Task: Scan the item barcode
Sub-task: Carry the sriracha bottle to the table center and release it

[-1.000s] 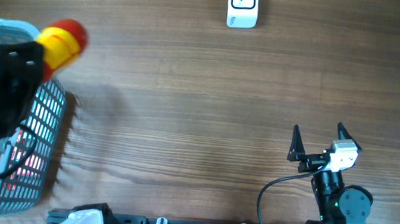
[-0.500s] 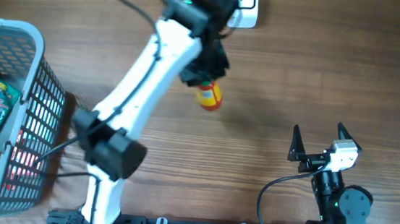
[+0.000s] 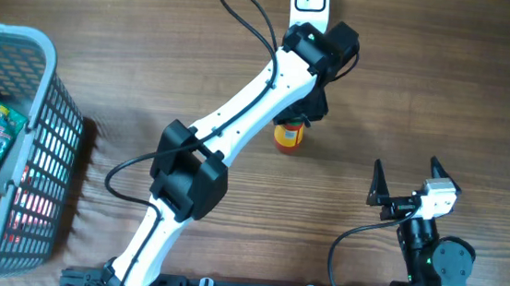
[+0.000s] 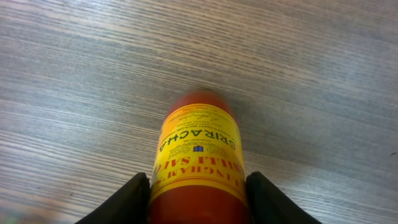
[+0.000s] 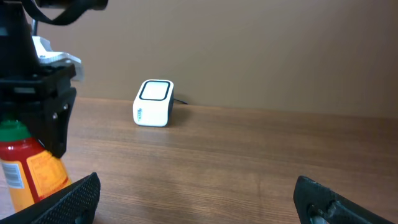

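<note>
The left claw (image 3: 302,112) is letting go of the bottle (image 3: 288,137); in the left wrist view its fingers (image 4: 134,200) are at both sides of the red body, above the yellow label. In the overhead view the bottle sits upper centre of the frame, just below the white scanner (image 3: 310,4) and apart from it. The right wrist view shows it upright at lower left, green cap up, with the scanner further back. Whether its base touches the table (image 3: 446,76) cannot be told. The right claw (image 3: 406,179) stands released and empty at lower right. A basket (image 3: 56,144) of goods fills the left edge.
</note>
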### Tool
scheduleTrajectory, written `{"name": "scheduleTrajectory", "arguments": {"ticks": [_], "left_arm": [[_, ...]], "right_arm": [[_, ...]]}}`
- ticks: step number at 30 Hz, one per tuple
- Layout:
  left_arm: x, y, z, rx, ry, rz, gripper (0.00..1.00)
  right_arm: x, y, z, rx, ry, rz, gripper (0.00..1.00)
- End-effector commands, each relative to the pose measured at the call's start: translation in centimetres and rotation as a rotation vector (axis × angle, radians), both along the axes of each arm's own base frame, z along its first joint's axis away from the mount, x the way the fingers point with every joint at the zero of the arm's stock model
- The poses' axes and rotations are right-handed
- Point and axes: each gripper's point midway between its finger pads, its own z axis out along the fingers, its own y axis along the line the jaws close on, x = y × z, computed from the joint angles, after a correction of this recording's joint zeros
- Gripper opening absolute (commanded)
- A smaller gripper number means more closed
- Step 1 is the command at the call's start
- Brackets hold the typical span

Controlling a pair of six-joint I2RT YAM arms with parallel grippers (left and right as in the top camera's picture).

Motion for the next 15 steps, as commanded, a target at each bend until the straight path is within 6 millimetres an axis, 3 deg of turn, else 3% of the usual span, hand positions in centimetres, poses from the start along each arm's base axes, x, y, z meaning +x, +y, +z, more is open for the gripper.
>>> {"name": "scheduleTrajectory", "arguments": {"ticks": [1, 4, 5, 6, 10, 12, 13, 14, 15], "left_arm": [[0.2, 0.0, -0.1, 0.015, -0.014, -0.003, 0.62], [0.0, 0.3, 0.3, 0.018, -0.012, -0.002, 0.85], [0.1, 0.6, 0.9, 0.013, -0.016, 0.005, 1.00], [0.2, 0.8, 1.8, 0.002, -0.029, 0.011, 1.00], [1.5, 2.7, 10.9, -0.129, -0.210, 0.054, 1.00], [2.0, 7.2, 16.9, -0.132, -0.371, 0.127, 1.00], [1.8, 10.5, 19.6, -0.103, -0.447, 0.181, 1.00], [1.6, 12.3, 21.0, -0.092, -0.483, 0.215, 1.00], [1.0, 15.8, 23.4, -0.077, -0.543, 0.283, 1.00]], "right_arm": [[0.0, -0.1, 0.1, 0.004, -0.005, -0.009, 1.00], [0.0, -0.1, 0.1, 0.004, -0.005, -0.009, 1.00], [0.0, -0.1, 0.1, 0.005, -0.005, -0.009, 1.00], [0.0, -0.1, 0.1, 0.004, -0.005, -0.009, 1.00], [0.0, -0.1, 0.1, 0.004, -0.005, -0.009, 1.00], [0.0, -0.1, 0.1, 0.004, -0.005, -0.009, 1.00], [0.0, -0.1, 0.1, 0.004, -0.005, -0.009, 1.00], [0.0, -0.1, 0.1, 0.004, -0.005, -0.009, 1.00], [0.0, -0.1, 0.1, 0.004, -0.005, -0.009, 1.00]]}}
